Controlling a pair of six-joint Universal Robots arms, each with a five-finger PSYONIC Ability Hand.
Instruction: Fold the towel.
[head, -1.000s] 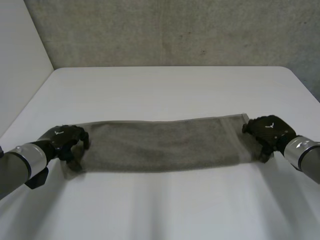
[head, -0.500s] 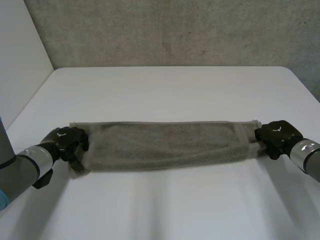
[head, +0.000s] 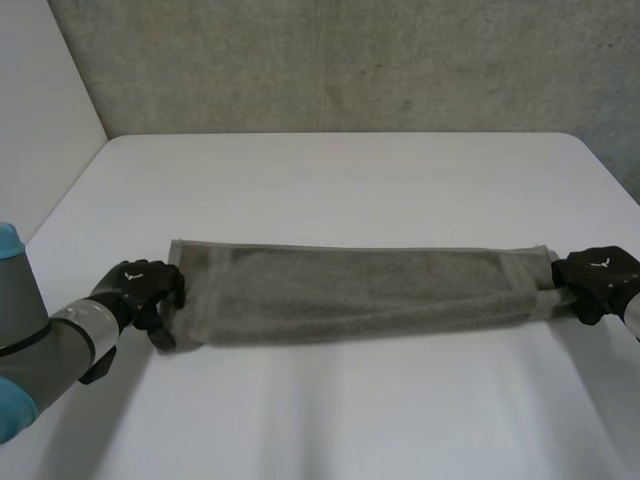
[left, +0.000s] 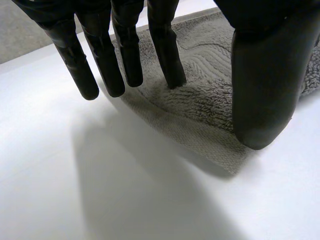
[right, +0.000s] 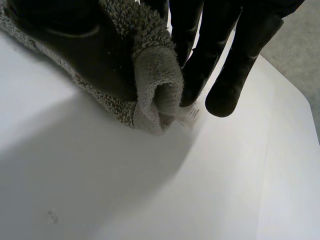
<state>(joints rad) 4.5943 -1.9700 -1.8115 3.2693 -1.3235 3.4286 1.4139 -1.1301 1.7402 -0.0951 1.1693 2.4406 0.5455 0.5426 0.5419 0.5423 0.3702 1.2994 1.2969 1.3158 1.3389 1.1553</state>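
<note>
Backdrop: rough grey concrete wall (head: 350, 60), stood well beyond the towel's far long edge.
Surface: plain white table (head: 330, 180), lay under the towel and spread out past it on every side.
Towel: long grey-green terry towel (head: 360, 290), lay on the table as a narrow band, drawn out sideways between the two hands; had a flat woven border strip at each short end, a straight far edge and a softer, rounded near edge.
Left hand: black machine hand (head: 140, 290), stood at the towel's left short end, by its near corner.
Left hand's state: was spread open; fingers (left: 165, 55) slanted down, some tips on the pile beside the end edge and some just off the towel over bare table; thumb (left: 265, 85) stood well apart from them, its tip at the border strip; gripped no cloth, the corner between them lying flat; could not tell whether the tips pressed or only hovered.
Left arm: grey arm with a light-blue cap (head: 30, 350), came in toward the towel's left end from the near side.
Right hand: matching black machine hand (head: 598, 280), sat at the towel's right short end.
Right hand's state: was closed on the towel; pinched a bunched fold of the end between thumb (right: 75, 45) and fingers (right: 235, 65), with a rolled loop of border cloth poking out beyond the thumb.
Label: small white tag (right: 192, 112), showed at the towel's right end, just beside the fingertips.
</note>
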